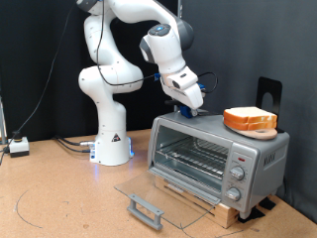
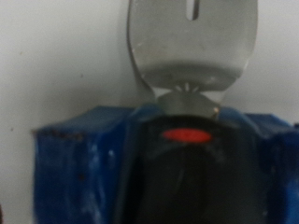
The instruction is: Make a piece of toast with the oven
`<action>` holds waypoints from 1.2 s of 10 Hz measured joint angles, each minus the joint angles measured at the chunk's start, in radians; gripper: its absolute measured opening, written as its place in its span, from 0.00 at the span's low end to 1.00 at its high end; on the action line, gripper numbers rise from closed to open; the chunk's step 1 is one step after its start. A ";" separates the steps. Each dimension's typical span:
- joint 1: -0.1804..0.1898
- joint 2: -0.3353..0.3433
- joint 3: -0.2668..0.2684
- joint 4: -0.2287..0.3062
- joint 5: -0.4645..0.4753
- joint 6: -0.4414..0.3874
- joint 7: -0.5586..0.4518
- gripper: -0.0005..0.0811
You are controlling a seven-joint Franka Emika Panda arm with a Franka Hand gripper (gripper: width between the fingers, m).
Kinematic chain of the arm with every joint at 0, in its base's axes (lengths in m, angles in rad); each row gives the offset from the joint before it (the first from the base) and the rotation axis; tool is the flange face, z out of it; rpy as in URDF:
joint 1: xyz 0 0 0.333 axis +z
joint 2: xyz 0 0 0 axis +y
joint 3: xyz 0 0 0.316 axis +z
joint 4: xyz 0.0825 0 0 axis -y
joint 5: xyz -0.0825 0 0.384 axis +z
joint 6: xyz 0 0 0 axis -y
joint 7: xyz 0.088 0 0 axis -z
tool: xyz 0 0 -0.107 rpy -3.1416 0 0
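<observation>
Apparently one toast stack atop one oven.

wrist view blurred, tool tips hidden

Oven mouth unobstructed w/ door down; toast atop roof.

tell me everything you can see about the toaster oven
The oven is a boxy silver countertop unit on a wooden base. Its glass door hangs fully open, grey bar handle nearest the exterior view's bottom. A wire rack shows inside, two knobs on the panel. Bread slices rest on its roof; the gripper sits at the roof's other end.
</observation>
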 joint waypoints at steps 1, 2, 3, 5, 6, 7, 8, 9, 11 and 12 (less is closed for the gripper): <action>0.002 0.000 0.003 0.000 0.012 0.001 -0.004 1.00; 0.003 0.000 0.009 0.000 0.023 0.003 -0.008 0.96; 0.003 0.000 0.013 0.000 0.029 0.004 -0.009 0.96; 0.003 0.000 0.022 0.000 0.035 0.004 -0.009 0.60; 0.003 0.000 0.023 0.000 0.035 0.004 -0.009 0.60; 0.003 0.000 0.023 0.000 0.035 0.004 -0.009 0.49; 0.003 0.000 0.023 0.001 0.039 0.004 -0.009 0.49; 0.003 -0.003 0.020 0.005 0.051 0.003 -0.009 0.49; 0.003 -0.034 -0.015 0.022 0.072 -0.029 -0.014 0.49; 0.002 -0.063 -0.041 0.031 0.072 -0.050 -0.014 0.49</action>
